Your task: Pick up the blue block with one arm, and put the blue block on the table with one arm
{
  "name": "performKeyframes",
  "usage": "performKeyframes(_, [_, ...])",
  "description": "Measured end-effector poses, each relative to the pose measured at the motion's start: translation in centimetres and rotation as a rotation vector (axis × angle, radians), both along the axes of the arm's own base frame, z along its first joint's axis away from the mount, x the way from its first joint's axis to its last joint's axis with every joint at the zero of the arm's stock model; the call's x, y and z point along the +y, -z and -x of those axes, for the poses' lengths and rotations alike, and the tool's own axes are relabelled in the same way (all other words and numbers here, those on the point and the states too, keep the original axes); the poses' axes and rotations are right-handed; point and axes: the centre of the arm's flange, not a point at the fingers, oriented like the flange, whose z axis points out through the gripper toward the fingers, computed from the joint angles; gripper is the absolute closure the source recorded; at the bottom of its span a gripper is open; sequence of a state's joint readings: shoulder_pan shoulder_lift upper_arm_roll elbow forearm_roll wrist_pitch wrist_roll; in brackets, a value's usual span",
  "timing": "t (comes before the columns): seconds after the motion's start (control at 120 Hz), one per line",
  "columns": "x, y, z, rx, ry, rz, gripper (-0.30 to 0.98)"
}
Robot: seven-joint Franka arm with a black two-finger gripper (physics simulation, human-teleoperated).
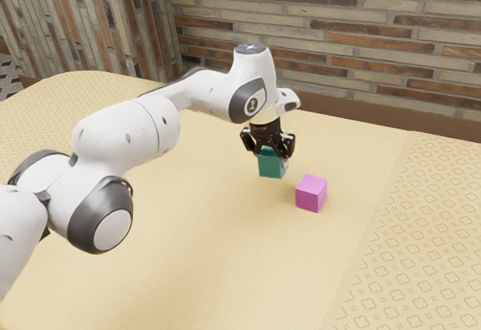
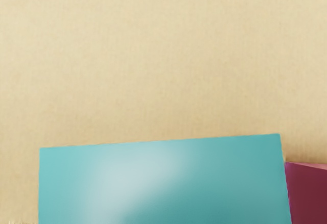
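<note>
The blue block is gripped by the gripper, its fingers parted by the block's width. The pink block is seen nearby on the table.

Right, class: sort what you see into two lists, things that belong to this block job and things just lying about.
Part of the job:
- blue-green block, under the arm's hand
- robot arm
- table, where the block goes

Just lying about:
- pink-purple block

Pale yellow table; pink block on it
</note>
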State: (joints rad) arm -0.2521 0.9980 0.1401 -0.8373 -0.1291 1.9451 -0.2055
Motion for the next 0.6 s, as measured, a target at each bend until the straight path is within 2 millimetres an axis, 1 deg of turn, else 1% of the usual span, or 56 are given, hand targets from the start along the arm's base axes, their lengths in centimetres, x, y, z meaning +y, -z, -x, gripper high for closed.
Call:
performKeyframes(0.083, [0.2,0.5,0.0,0.009,-0.003,-0.002,0.33])
performKeyframes(0.2, [0.2,0.9,0.2,0.020,-0.004,0.004,0.22])
performKeyframes(0.3, [0.0,0.6,0.2,0.020,-0.003,0.012,0.13])
performKeyframes(0.317, [0.1,0.4,0.2,0.017,-0.004,0.013,0.12])
performKeyframes(0.35, [0.1,-0.8,0.3,0.007,-0.003,0.017,0.11])
performKeyframes(0.408, [-0.1,-4.5,0.6,-0.025,0.000,0.026,0.08])
performKeyframes(0.45, [-0.1,-6.2,0.8,-0.037,0.002,0.030,0.07])
performKeyframes(0.508, [0.0,-7.2,1.0,-0.040,0.004,0.031,0.05])
performKeyframes(0.6, [0.5,-7.6,1.1,-0.038,0.014,0.030,0.03])
